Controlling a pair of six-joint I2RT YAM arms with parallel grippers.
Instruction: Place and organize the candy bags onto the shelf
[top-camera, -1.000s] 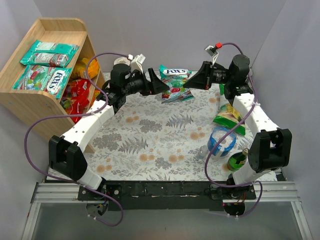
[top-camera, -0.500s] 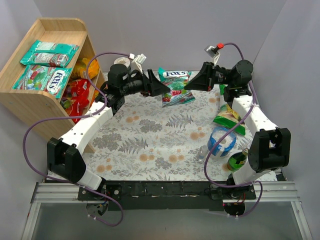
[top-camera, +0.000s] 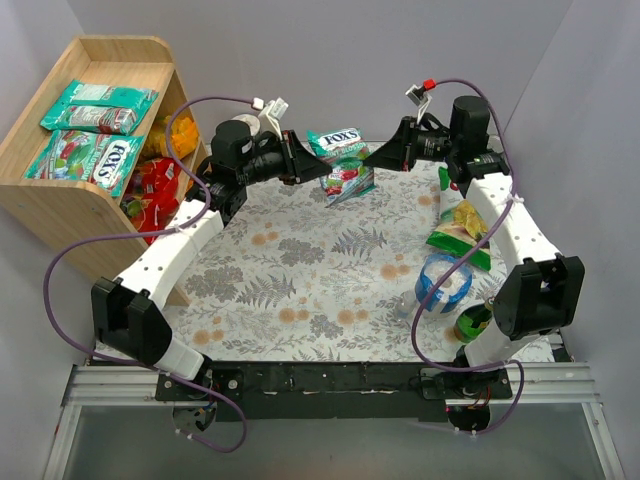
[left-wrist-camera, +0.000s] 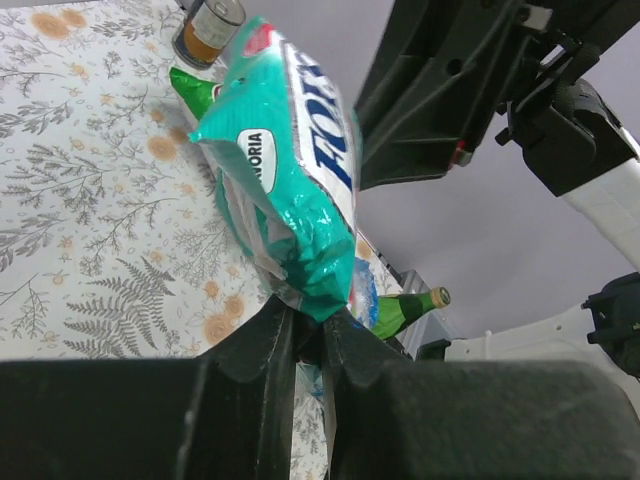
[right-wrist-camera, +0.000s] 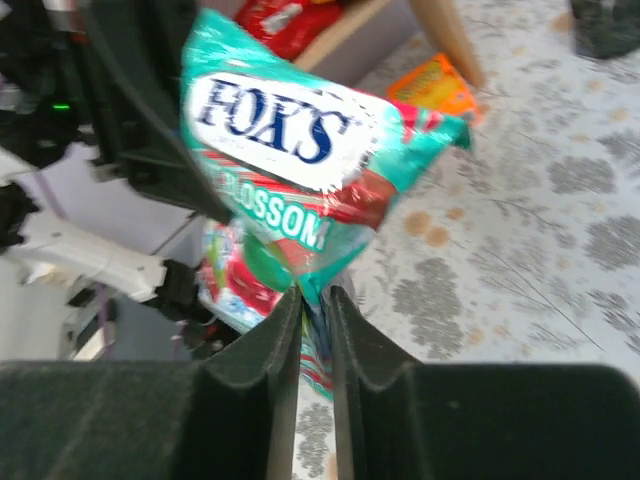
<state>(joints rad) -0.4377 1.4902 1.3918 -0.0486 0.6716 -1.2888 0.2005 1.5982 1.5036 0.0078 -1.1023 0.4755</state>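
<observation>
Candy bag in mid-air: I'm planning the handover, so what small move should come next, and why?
Probably the right pincer should open. It and the left pincer are both shut on the candy bag above the table, and the shelf stands on the left side, so the left pincer looks better placed to carry it there.

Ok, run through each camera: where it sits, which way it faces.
Top external: above and behind the bases, looking down on table, shelf, left arm, right arm.
Left wrist: past the left gripper toward the right arm.
Right wrist: past the right gripper toward the left arm, shelf.
Shared: both wrist views show the Fox's bag each gripper pinches.
</observation>
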